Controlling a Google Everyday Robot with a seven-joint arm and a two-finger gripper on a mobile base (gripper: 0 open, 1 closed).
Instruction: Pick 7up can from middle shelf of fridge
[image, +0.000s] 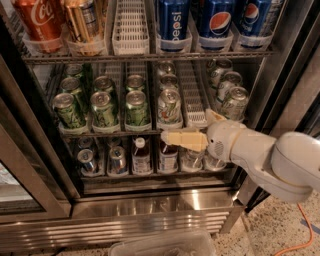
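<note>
White "pepsi" lettering on a blue can (173, 22) above the fingers (182, 139), "Co" in white script on a red can (42, 20) far up-left of them, gripper (186, 126) parted, below both cans.

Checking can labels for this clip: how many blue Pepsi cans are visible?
3 Pepsi cans, side by side on the top rack: left, middle, right. More may be hidden behind them. The gripper is lower, by the middle shelf's front edge.

The white arm (280, 165) reaches in from the right — its gripper (186, 139) pointing left, mid-frame.
</note>
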